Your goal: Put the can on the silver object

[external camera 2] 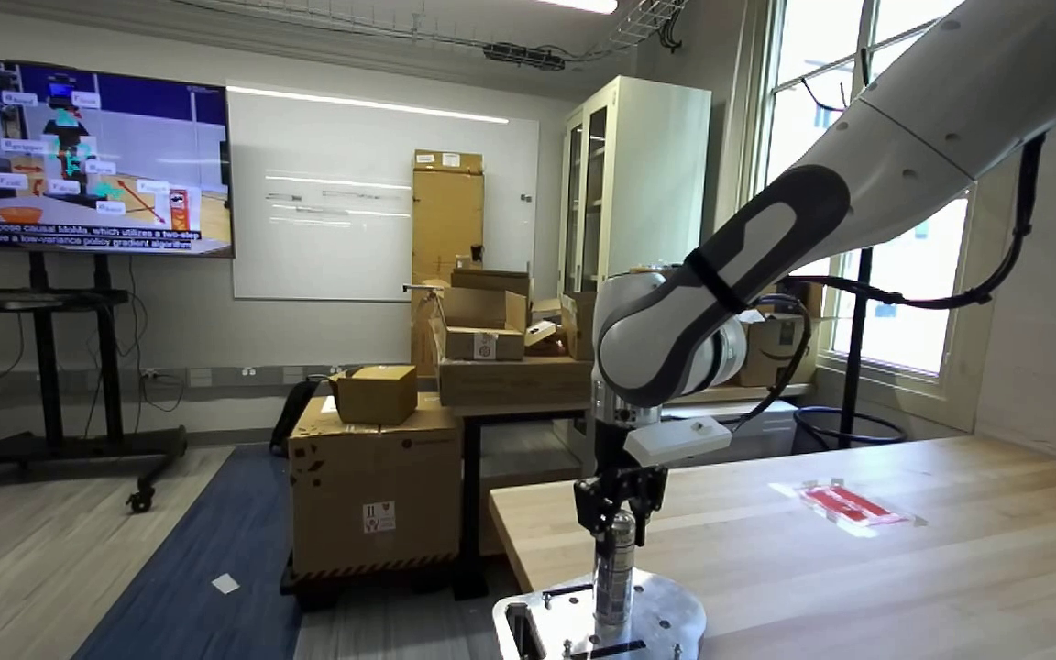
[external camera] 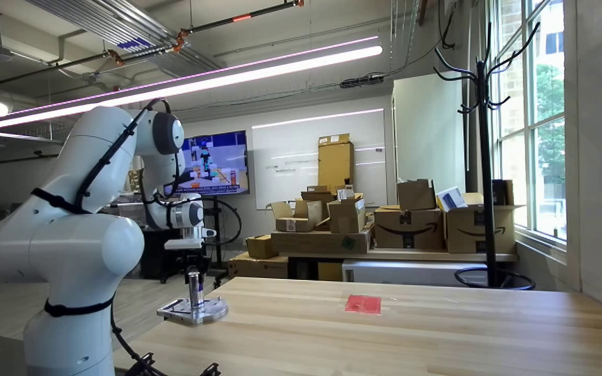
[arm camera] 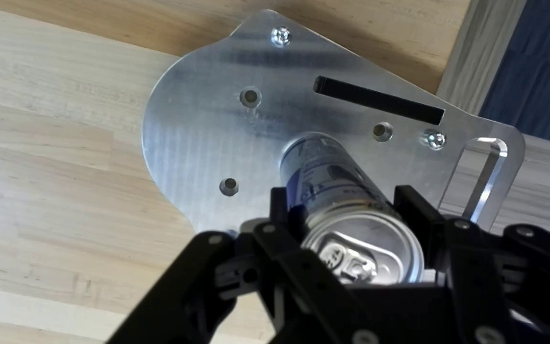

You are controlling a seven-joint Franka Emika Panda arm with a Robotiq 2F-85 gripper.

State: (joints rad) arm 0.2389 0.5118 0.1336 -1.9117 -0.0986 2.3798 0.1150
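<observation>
Claw (arm camera: 344,205) clasps can (external camera 2: 614,579), one finger against each side. Can upright on silver object (external camera 2: 675,607), latter cut off by lower frame edge in exterior view, overhanging surface (arm camera: 60,191). Wrist view: claw hides part of can top, silver object's near edge; can print illegible.

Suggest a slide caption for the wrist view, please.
Seen from above: a can between the gripper fingers, silver plate beneath.

Can (external camera 2: 614,573) stands upright on the silver plate (external camera 2: 673,599), tool (external camera 2: 621,535) around its top
</observation>
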